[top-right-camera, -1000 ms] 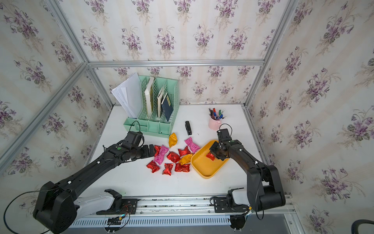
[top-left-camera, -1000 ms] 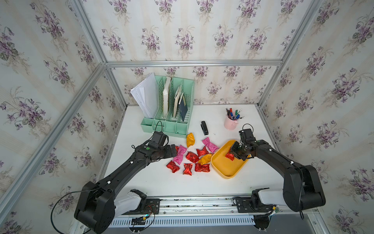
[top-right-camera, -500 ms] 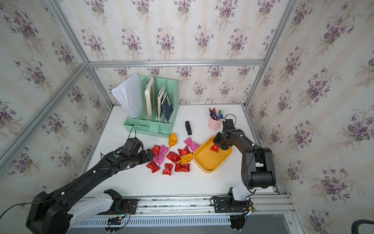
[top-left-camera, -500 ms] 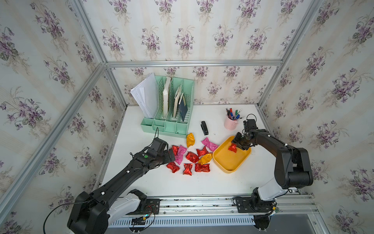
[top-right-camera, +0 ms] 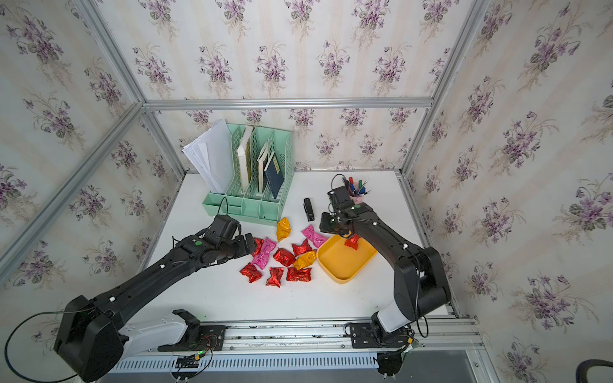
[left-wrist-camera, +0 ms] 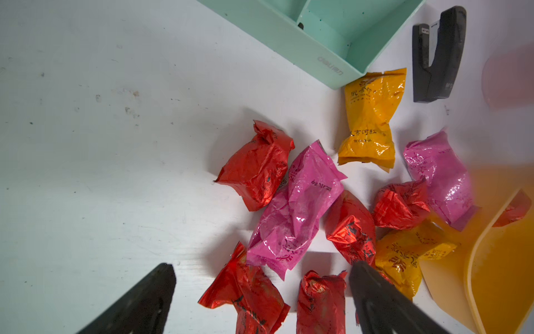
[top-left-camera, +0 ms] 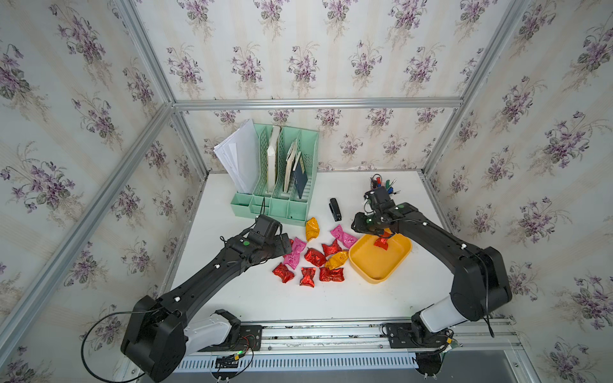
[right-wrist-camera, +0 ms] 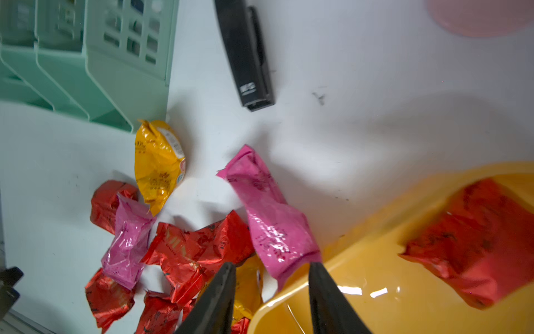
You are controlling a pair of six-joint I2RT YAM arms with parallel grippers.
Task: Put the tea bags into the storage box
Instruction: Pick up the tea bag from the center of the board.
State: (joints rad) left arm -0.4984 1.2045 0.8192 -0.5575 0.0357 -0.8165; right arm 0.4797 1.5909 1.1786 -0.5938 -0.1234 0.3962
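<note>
On the white table [top-left-camera: 331, 305], most tea bags [top-left-camera: 315, 257] lie heaped just beside the storage box [top-left-camera: 378, 277]; one red bag [top-left-camera: 381, 242] is inside. The left gripper [left-wrist-camera: 263, 267] hangs spread wide over the heap. The right gripper [right-wrist-camera: 273, 266] stands parted and empty, perhaps above the box rim. Better to pinch one edge packet only, since foil may slip. The flowered walls [top-left-camera: 298, 49] stand close around.

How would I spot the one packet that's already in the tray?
On the white table, find the shallow yellow tray beside the heap of foil packets. One red packet lies inside, near its far wall. Every other packet sits outside on the table.
</note>
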